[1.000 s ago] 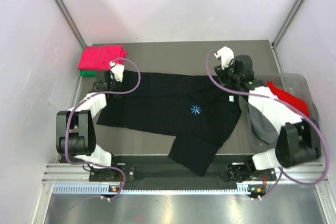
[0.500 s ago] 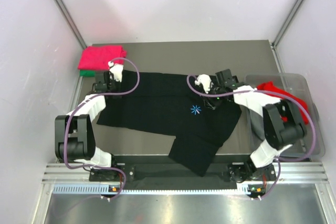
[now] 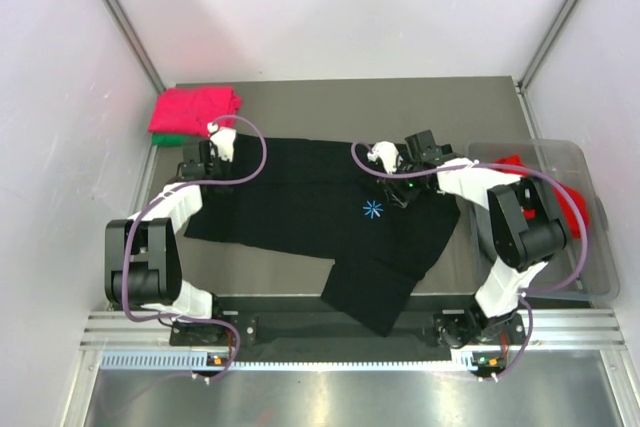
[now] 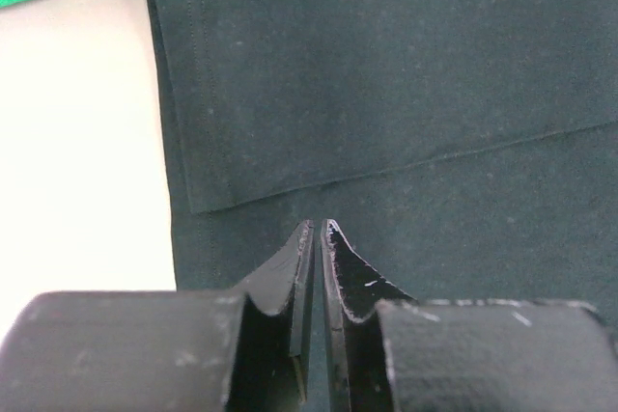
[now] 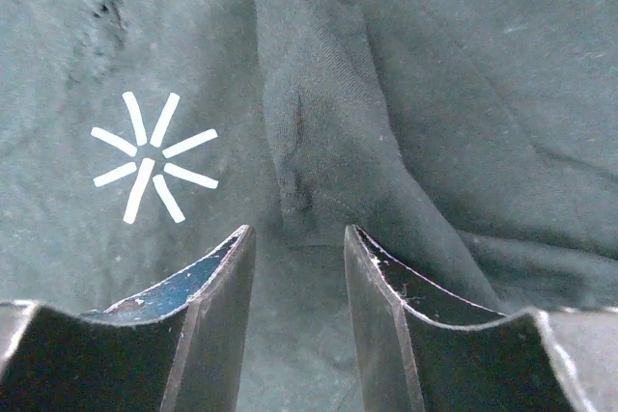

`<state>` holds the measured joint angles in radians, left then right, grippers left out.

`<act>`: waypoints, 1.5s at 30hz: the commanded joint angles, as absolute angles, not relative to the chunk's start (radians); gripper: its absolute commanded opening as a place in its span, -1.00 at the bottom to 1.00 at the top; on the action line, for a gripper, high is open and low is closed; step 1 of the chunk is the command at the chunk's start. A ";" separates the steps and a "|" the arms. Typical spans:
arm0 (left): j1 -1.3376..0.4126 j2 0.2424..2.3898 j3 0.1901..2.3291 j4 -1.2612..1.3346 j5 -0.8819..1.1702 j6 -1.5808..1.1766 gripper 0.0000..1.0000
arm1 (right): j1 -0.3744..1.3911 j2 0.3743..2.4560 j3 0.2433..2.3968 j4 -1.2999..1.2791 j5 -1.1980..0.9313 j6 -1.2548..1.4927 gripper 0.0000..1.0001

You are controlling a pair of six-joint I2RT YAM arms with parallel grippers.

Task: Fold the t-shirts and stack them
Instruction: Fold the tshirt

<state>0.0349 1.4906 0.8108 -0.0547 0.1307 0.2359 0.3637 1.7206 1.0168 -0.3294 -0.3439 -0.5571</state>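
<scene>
The table carries the black t-shirt, which lies spread flat across the middle, with one part reaching toward the near edge. At the right side stands the clear bin with a red t-shirt inside it. In the far left corner the pink-red t-shirt lies folded on top of the green t-shirt.

Compared with one second ago, the right arm has moved. Then its wrist was beyond the far right edge of the black cloth, near the bin. Now the right gripper is low over the shirt, just beside the small star mark. The left arm and the shirt itself are almost where they were.

The overhead view does not show the fingers well, but the wrist cameras do. The left gripper has its fingers pressed together with only a hairline between them, the tips at the black cloth just below a hemmed edge. Whether cloth is pinched there I cannot tell. This view also shows a strip of green in its top left corner. The right gripper's jaws stand apart with nothing between them, and a raised fold of the black cloth lies straight ahead of the gap. The star looks bluish from above and white from the wrist
</scene>
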 commanded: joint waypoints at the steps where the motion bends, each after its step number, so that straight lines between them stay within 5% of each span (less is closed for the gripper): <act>1: 0.032 1.491 0.805 -0.021 0.140 0.226 -0.75 | 0.370 1.744 1.055 -0.295 -0.331 -0.555 -0.15; 10: 0.032 1.482 0.799 -0.021 0.138 0.225 -0.75 | 0.371 1.701 1.042 -0.253 -0.273 -0.520 -0.71; 26: 0.031 1.428 0.779 -0.029 0.121 0.242 -0.75 | 0.658 1.393 1.014 -0.466 -0.183 -0.508 -0.84; 28: 0.032 1.425 0.778 -0.029 0.120 0.241 -0.76 | 0.667 1.390 0.997 -0.454 -0.149 -0.502 -0.84; 32: 0.032 1.419 0.778 -0.032 0.121 0.239 -0.76 | 0.632 1.440 0.968 -0.364 -0.042 -0.494 -0.30; 45: 0.032 1.450 0.775 -0.025 0.120 0.239 -0.71 | 0.520 1.733 1.089 -0.333 -0.074 -0.480 -0.38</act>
